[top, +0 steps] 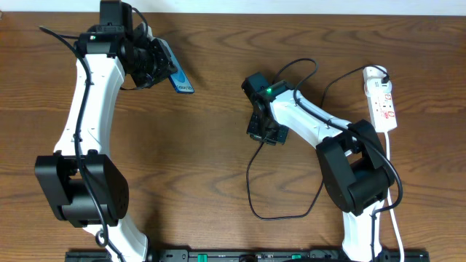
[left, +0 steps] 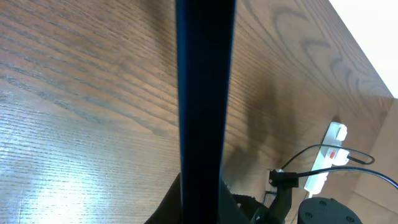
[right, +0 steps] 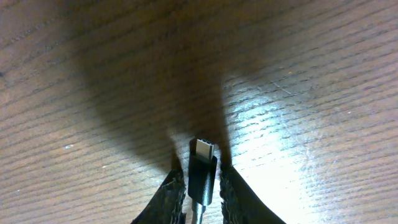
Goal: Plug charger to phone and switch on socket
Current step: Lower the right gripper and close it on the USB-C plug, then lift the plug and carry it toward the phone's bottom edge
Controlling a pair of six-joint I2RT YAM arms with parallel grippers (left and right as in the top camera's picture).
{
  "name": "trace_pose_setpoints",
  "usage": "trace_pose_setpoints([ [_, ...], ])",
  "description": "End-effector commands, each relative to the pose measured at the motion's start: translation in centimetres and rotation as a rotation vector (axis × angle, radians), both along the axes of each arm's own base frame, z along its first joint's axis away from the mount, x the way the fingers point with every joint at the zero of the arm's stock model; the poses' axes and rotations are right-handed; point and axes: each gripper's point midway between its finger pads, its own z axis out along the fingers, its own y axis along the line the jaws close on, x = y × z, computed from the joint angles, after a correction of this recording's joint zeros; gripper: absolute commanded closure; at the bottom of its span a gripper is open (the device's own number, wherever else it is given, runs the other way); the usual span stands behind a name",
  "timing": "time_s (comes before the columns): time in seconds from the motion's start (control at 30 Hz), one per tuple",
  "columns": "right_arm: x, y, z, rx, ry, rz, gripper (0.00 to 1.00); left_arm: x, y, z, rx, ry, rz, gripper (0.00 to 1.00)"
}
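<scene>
My left gripper (top: 159, 64) is shut on the phone (top: 179, 78) and holds it tilted above the table at the back left. In the left wrist view the phone (left: 202, 93) shows edge-on as a dark vertical bar between the fingers (left: 202, 208). My right gripper (top: 262, 125) is near the table's middle, part open around the charger's black connector (right: 203, 169), whose metal tip points away from the fingers (right: 202, 186) over bare wood. The charger's thin black cable (top: 251, 185) loops over the table. The white socket (top: 383, 98) lies at the back right, apart from both grippers.
The socket's thick white cord (top: 393, 189) runs down the right side past the right arm's base. The socket also shows in the left wrist view (left: 326, 163). A black rail (top: 240, 255) lies along the front edge.
</scene>
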Motion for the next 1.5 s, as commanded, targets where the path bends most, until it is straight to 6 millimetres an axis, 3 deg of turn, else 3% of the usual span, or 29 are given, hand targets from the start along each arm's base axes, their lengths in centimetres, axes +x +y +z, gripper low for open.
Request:
trace_pose_setpoints([
  [0.0,-1.24,-0.34,-1.25,-0.015,0.046,-0.001,0.79,-0.26,-0.07,1.61,-0.011,-0.039,-0.011,0.93],
  [0.23,-1.95,-0.49,-1.20,-0.019,0.078,-0.035,0.76,-0.26,-0.07,1.61,-0.011,-0.039,-0.011,0.93],
  [0.73,-1.73,-0.54,-1.22,-0.024,0.068,-0.053,0.85,-0.26,-0.07,1.61,-0.011,-0.039,-0.011,0.93],
  [1.0,-1.46,-0.77,-1.24,-0.040,0.052,-0.052,0.82,-0.26,-0.08,1.61,-0.011,-0.039,-0.011,0.92],
  [1.47,-1.42,-0.75,-1.24,-0.039,0.051,-0.052,0.93,-0.26,-0.07,1.61,-0.011,-0.039,-0.011,0.93],
])
